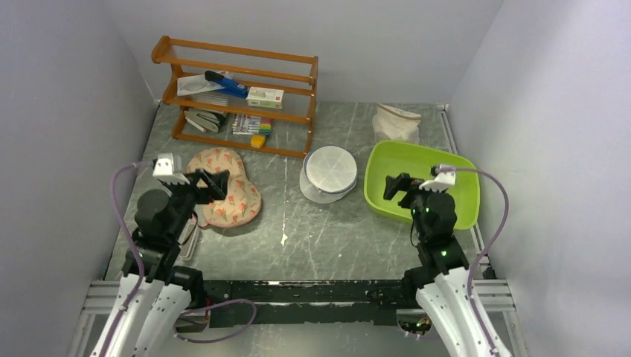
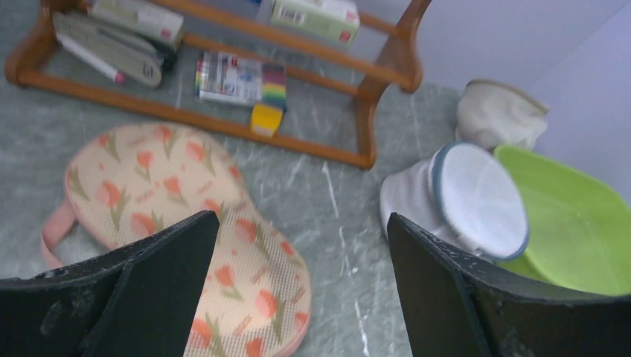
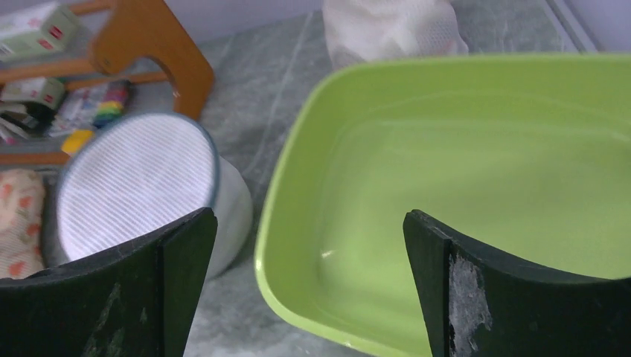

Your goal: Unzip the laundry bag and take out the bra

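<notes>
The round white mesh laundry bag point(image 1: 330, 172) lies at the table's middle, closed, a grey zipper rim round it; it also shows in the left wrist view point(image 2: 476, 199) and the right wrist view point(image 3: 134, 186). The maroon bra is not visible. My left gripper point(image 1: 210, 184) is open and empty, above the peach floral padded item point(image 1: 225, 196), left of the bag. My right gripper point(image 1: 396, 186) is open and empty, above the near left part of the green tub point(image 1: 461, 195), right of the bag.
A wooden rack point(image 1: 238, 97) with stationery stands at the back left. A cream cloth sack point(image 1: 396, 123) sits behind the green tub point(image 3: 461, 171). The floral item point(image 2: 186, 223) lies under my left fingers. Grey walls close in on three sides.
</notes>
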Robot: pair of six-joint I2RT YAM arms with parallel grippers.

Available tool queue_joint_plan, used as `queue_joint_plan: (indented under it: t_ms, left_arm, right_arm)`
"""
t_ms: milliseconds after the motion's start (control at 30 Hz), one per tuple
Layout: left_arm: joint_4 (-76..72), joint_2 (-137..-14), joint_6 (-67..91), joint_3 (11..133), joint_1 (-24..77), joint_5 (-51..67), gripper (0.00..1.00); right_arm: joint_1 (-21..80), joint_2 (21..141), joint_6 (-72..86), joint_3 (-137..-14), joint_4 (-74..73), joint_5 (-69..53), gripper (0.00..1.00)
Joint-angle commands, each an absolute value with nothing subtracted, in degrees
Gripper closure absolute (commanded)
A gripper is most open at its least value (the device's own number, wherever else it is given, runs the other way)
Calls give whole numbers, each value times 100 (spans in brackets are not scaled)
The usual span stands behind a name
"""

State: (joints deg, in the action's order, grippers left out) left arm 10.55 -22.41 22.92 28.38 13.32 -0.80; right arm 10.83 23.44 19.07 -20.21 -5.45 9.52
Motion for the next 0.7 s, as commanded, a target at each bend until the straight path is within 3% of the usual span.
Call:
queue_joint_plan:
  t_ms: [0, 267, 667]
  left_arm:
    - [1449, -2982, 2100, 4117, 1363, -29, 4]
    - [1756, -4249, 1897, 5752, 1378, 323, 6]
    - [1611, -5616, 1694, 6132, 1433, 2351, 6]
  right_arm:
    - [1434, 3120, 1899, -3010, -694, 1367, 1]
    - [1939, 4437, 2003, -4389, -819, 1522, 1]
    - [2200, 5576, 2126, -4642, -628, 517, 0]
